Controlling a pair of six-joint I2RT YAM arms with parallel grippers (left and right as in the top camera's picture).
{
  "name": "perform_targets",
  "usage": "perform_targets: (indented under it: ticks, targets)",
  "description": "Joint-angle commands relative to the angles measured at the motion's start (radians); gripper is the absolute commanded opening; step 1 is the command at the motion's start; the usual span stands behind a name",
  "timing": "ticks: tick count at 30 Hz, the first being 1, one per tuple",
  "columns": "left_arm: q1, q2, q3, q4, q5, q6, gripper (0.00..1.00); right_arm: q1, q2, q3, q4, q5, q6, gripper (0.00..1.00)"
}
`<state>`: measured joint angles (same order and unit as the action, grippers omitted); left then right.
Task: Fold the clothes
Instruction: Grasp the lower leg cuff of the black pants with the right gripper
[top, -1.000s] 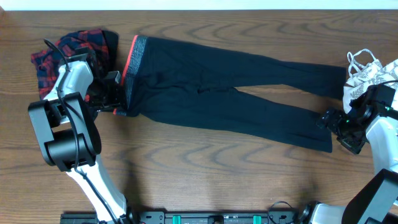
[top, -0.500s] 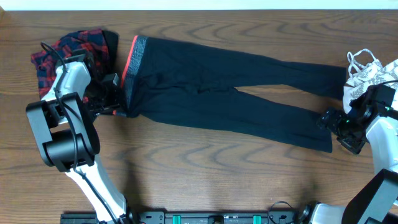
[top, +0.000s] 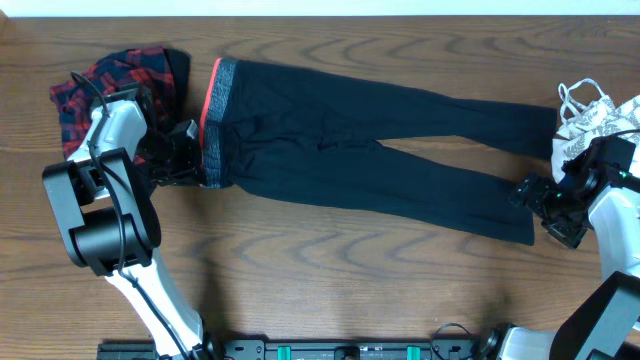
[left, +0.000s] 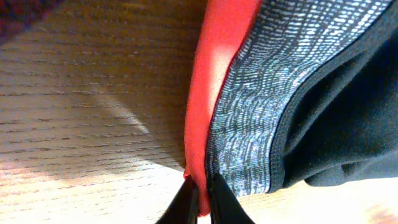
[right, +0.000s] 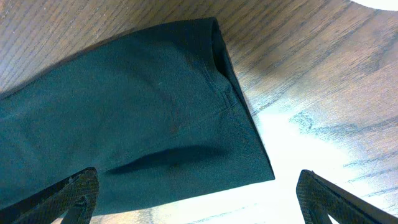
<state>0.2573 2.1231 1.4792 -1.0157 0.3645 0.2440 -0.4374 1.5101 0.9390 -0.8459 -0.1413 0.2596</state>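
Leggings (top: 350, 150) lie flat and unfolded on the counter (top: 350, 280), left claw (left: 200, 200) pinching their waistband (left: 249, 112), right claw (right: 196, 190) wide over one cuff (right: 236, 112); no fold made yet.

Overhead looks straight down; 2 wrist views sit close above the leggings (top: 300, 140).

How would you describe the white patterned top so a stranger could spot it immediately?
Find the black leggings stretched across the wooden table and follow the legs to their ankle ends on the right. Beside them at the table's right edge lies the white top. It's the only pale garment, leaf-printed with thin straps, unlike the red-navy plaid piece far left.
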Motion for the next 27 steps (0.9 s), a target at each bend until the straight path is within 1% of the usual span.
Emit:
perform_targets:
  ticks: [1, 6, 13, 17, 21, 24, 27]
  targets:
    - [0.002, 0.016, -0.011, -0.012, 0.013, 0.009, 0.06, -0.005, 0.004, -0.004, -0.003, 0.003, -0.006, 0.99]
    - [0.002, 0.016, -0.011, -0.028, 0.008, 0.006, 0.06, -0.005, 0.004, -0.004, 0.003, 0.035, -0.021, 0.99]
    - [0.003, 0.000, -0.010, -0.045, 0.013, 0.006, 0.06, -0.010, 0.004, -0.004, 0.002, 0.005, -0.031, 0.99]
    - [0.016, -0.038, -0.003, -0.042, 0.066, 0.010, 0.06, -0.051, 0.004, -0.004, 0.005, -0.006, -0.002, 0.98]
    - [0.037, -0.097, -0.002, -0.033, 0.069, 0.010, 0.06, -0.107, 0.004, -0.005, 0.002, -0.006, -0.002, 0.98]
    - [0.049, -0.129, -0.002, -0.031, 0.069, 0.008, 0.06, -0.138, 0.009, -0.009, 0.012, -0.016, -0.033, 0.99]
    - [0.059, -0.154, -0.002, -0.030, 0.069, -0.022, 0.06, -0.161, 0.020, -0.041, 0.039, -0.101, -0.097, 0.96]
